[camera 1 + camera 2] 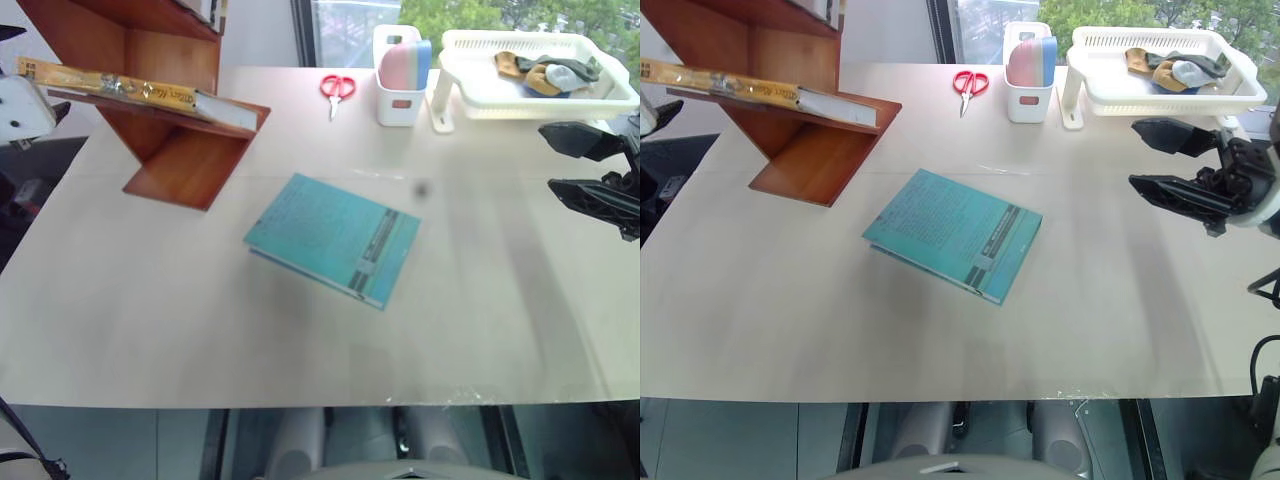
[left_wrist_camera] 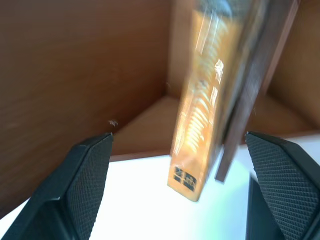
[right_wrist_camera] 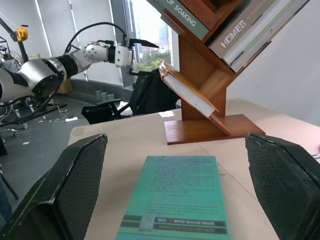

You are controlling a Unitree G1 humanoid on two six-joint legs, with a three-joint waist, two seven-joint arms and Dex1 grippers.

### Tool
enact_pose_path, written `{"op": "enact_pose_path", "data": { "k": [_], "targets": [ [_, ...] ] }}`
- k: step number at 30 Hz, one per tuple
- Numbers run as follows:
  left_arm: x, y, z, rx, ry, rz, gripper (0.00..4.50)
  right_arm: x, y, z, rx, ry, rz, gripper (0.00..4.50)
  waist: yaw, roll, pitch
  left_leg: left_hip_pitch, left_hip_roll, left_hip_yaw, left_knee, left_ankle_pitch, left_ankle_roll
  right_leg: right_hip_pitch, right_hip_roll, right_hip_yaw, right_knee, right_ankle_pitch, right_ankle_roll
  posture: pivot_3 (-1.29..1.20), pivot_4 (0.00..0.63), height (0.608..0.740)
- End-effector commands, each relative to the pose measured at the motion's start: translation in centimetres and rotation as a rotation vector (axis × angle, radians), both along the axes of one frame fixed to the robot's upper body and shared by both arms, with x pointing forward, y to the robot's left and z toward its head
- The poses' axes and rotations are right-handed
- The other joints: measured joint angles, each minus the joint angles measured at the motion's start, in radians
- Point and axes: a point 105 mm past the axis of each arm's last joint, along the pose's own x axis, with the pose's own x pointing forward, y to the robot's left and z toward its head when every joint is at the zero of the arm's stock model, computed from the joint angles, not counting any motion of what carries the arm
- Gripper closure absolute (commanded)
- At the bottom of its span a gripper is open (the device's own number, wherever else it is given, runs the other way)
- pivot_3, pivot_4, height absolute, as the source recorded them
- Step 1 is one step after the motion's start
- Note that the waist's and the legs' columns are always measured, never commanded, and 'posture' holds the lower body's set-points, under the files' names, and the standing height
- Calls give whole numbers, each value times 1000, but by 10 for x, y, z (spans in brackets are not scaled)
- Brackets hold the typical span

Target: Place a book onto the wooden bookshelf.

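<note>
book [image 1: 130, 90]: light, stiff paperback — resting on slanted wooden bookshelf [image 1: 185, 150] board, could slide
hold: spine edge
left gripper [image 2: 177, 195]: jaws wide, empty
right gripper [image 1: 1175, 165]: jaws wide — empty

Bright daylight from windows beyond table [image 1: 150, 330]; soft shadows; book [image 2: 207, 100] motion-blurred in left wrist view.

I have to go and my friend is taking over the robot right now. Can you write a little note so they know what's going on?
Left gripper: open, just off the book's end, holding nothing.
Right gripper: open, empty, above the table.
The yellow-orange book lies on the slanted board of the wooden bookshelf.
The teal book lies flat mid-table.
Done: book is on the shelf and let go.
Left: pull the left arm clear.
</note>
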Motion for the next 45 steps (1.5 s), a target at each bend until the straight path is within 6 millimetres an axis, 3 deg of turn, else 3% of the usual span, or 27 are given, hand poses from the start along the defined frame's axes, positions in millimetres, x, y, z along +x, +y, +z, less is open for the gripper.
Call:
{"op": "enact_pose_path", "data": {
  "k": [1,5,8,12,17,24,26,30,37,45],
  "targets": [
    [-18,-15,17,-65,-71,-126,21,-3,-1,9,-11,-40,4,0,1,0,0,0,0,0,0,0,0,0,0,0,0,0,0,0,150,740],
    [-28,-47,11,-218,-93,-292,21,2,0,11,-22,-34,14,0,-1,1,-1,1,2,-3,0,0,0,0,-1,2,1,0,0,0,150,740],
    [-29,-86,4,-353,-68,-423,21,4,1,15,-25,-38,25,0,5,1,-1,1,3,-4,2,0,0,0,-1,1,2,0,0,0,150,740],
    [-16,-147,-22,-509,-21,-542,21,6,3,16,-29,-39,36,0,8,2,-1,1,2,-4,6,0,0,3,0,-2,3,0,0,0,150,740],
    [0,-208,-49,-619,32,-602,21,3,4,15,-37,-36,33,0,8,2,-1,1,-1,-4,10,0,0,4,1,-2,6,0,0,0,150,740],
    [19,-248,-67,-776,95,-604,21,-3,-3,17,-52,-38,-8,0,5,2,-2,1,-2,-6,11,0,0,4,2,-1,6,0,0,0,150,740],
    [30,-250,-70,-832,89,-558,21,-5,-4,17,-51,-41,-18,0,7,2,-2,1,-2,-7,11,0,0,5,2,-2,6,0,0,0,150,740],
    [47,-230,-69,-913,17,-405,21,-6,-5,16,-52,-43,-37,0,7,2,-2,1,-3,-8,12,0,0,5,1,-2,6,0,0,0,150,740],
    [63,-174,-65,-1070,-134,-143,21,-7,-4,12,-51,-39,-46,0,7,2,-2,1,-3,-10,12,0,0,5,1,-2,6,0,0,0,150,740],
    [56,-190,-81,-1071,-6,-193,21,-7,-7,5,-57,-18,-73,0,3,2,-2,4,-2,-9,11,0,0,6,2,0,8,0,0,0,150,740]
  ]
}}
